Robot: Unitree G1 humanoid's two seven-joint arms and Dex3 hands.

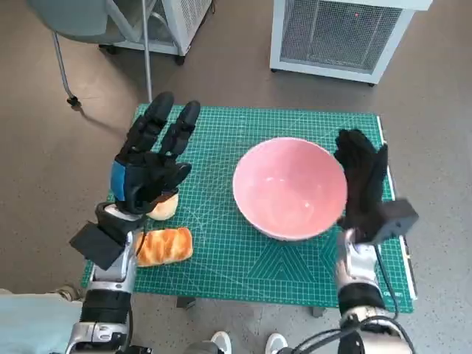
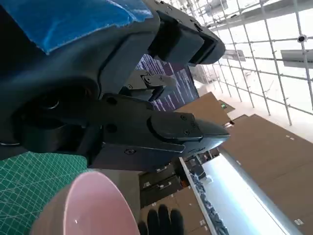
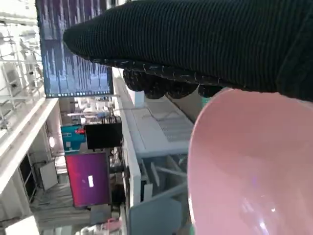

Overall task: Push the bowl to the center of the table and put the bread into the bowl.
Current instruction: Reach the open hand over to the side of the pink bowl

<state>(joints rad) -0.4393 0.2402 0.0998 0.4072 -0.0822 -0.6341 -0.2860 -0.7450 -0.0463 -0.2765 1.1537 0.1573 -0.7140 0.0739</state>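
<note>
A pink bowl [image 1: 290,188] sits right of centre on the green cutting mat covering the worktop [image 1: 221,258]. The right robot hand [image 1: 363,182], fingers extended and holding nothing, rests against the bowl's right rim, placed to push it leftward. The left robot hand [image 1: 150,164] hovers spread and empty above the bread [image 1: 164,245] at the near left.

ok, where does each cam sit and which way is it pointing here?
Head view: on the head, looking steeply down at the table; shows both forearms, left hand, right hand, pink bowl, bread.
Left wrist view: behind the left hand, looking past its fingers at the bowl's rim and the room.
Right wrist view: behind the right hand, facing the bowl at close range.
Shared: all three show the bowl; the left wrist view also catches the right hand.
</note>
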